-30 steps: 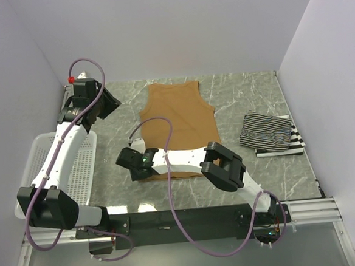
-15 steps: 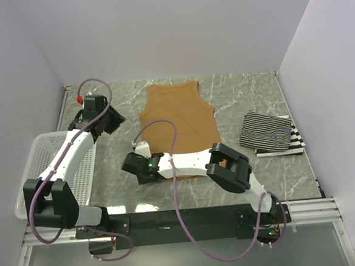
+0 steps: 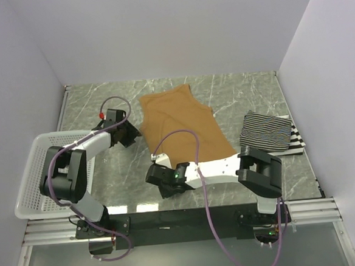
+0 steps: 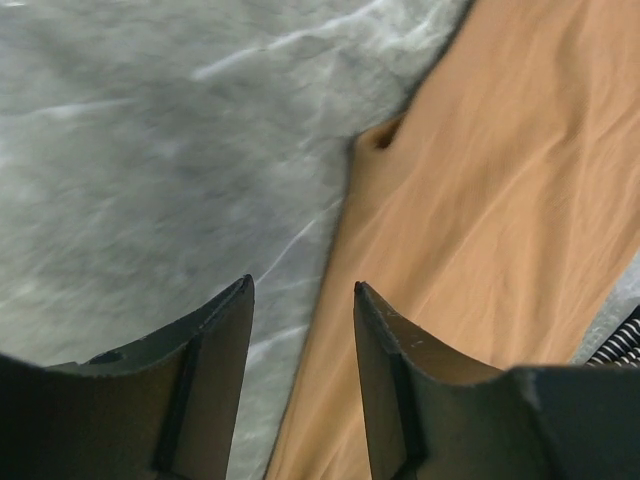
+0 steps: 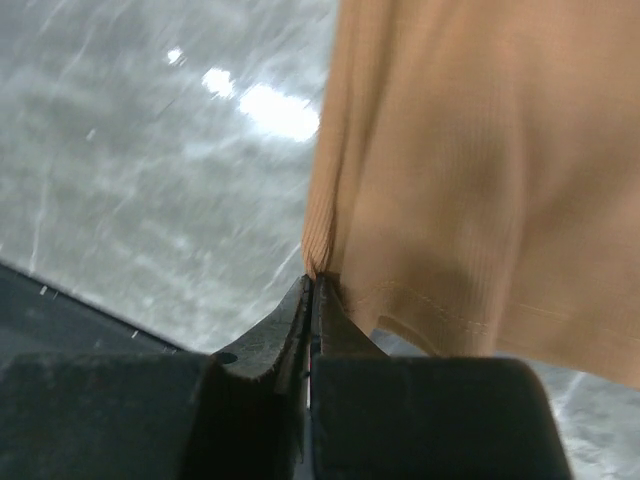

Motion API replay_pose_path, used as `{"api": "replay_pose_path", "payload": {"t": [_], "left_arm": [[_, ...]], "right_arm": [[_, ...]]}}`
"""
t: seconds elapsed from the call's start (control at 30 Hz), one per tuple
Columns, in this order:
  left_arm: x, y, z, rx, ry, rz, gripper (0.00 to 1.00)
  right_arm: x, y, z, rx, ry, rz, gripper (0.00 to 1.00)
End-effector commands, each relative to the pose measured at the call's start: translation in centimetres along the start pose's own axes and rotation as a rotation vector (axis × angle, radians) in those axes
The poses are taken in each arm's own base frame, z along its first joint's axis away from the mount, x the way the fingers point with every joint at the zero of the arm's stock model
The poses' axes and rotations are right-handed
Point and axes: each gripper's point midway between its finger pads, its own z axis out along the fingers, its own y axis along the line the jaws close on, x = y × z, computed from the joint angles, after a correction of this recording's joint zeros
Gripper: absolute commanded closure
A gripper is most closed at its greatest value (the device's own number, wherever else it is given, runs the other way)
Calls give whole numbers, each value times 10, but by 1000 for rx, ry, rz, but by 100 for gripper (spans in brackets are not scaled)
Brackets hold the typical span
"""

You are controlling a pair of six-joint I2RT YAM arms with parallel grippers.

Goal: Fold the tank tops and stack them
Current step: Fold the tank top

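Note:
The plain tan-brown tank top [image 3: 186, 123] lies spread and skewed on the marble table, neck end at the far left. My right gripper [image 3: 159, 172] is shut on its near-left hem corner [image 5: 318, 262], pinching the fabric edge. My left gripper [image 3: 132, 131] is open and empty, low over the table at the top's left edge [image 4: 345, 260], one finger over bare marble, the other over the cloth. The two striped tank tops [image 3: 269, 134] lie folded in a stack at the right, the thin-striped one on the wide-striped one.
A white plastic mesh basket [image 3: 37, 170] stands at the table's left edge, beside the left arm. Walls close in at the back and both sides. A black rail runs along the near edge.
The right gripper has pulled the tan top's hem corner nearer and rightward, skewing the top. The left gripper has come from the far-left corner down to the top's left edge.

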Motion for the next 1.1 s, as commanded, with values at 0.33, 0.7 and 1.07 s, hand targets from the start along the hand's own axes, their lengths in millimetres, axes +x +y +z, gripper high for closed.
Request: {"api": "replay_pose_path", "payload": {"t": [0.33,0.7,1.07], "left_arm": [[-20,-32,32,39,-57,33,53],[-27,-16,46,-58,-81,59,85],[-58,-2,19,-209,-209,60,99]], "right_arm": [[-7,41,-23,-110,-7,-19,100],[-13,71,-22,-184,23,-23,100],[-15,98,-28,-285,52,-27,100]]}}
